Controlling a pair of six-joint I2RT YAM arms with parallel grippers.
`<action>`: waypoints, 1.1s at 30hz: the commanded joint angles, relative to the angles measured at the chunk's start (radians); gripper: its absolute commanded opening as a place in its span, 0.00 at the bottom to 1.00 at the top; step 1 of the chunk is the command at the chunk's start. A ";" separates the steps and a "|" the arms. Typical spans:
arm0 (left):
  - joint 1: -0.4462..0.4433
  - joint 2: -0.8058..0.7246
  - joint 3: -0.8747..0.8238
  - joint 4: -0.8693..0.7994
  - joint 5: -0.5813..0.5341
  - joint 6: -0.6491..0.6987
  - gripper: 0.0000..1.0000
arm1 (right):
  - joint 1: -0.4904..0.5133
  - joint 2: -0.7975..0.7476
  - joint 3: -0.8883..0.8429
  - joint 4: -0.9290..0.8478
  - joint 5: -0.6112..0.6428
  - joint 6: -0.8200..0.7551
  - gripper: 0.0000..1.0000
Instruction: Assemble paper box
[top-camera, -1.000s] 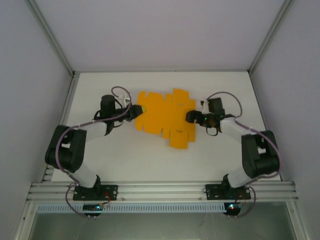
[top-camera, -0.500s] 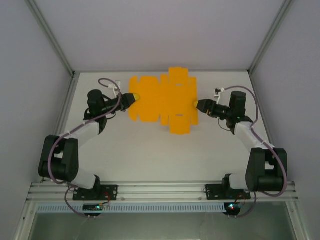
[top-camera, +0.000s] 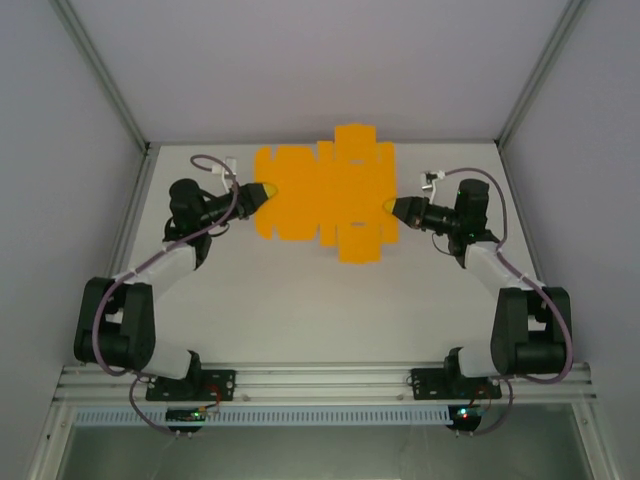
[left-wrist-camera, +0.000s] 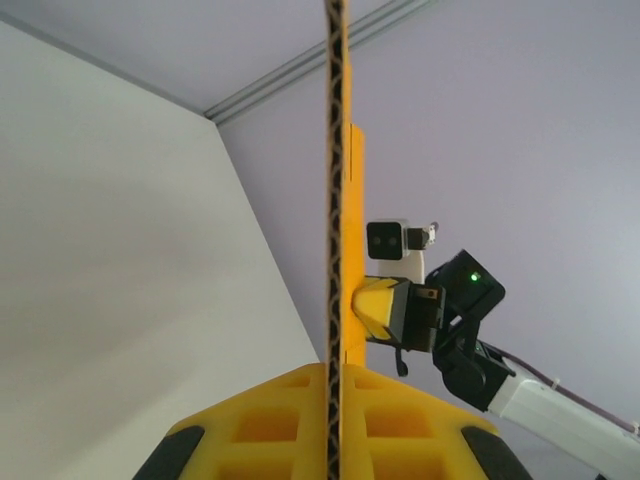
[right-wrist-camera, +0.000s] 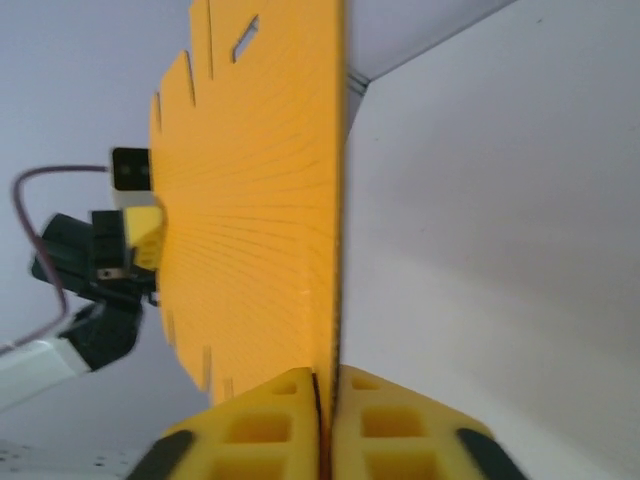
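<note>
Paper box (top-camera: 325, 195), a flat sheet, is being held spanned between left gripper (top-camera: 264, 190) and right gripper (top-camera: 392, 206), each clamped on an opposite edge, so buckling, tearing or slip-out is being risked if the arms are driven unevenly.

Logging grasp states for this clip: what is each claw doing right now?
Left claw: shut on the left edge of the flat paper box.
Right claw: shut on its right edge.
</note>
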 joint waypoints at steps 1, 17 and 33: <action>-0.004 -0.041 0.024 -0.056 0.005 0.065 0.01 | 0.017 0.000 -0.002 0.044 -0.032 0.030 0.00; 0.006 -0.214 0.129 -1.181 -0.779 0.607 1.00 | 0.191 0.148 0.262 -0.792 0.523 -0.662 0.00; -0.066 0.074 0.376 -1.062 -0.456 0.634 1.00 | 0.575 0.285 0.294 -0.423 1.319 -1.440 0.00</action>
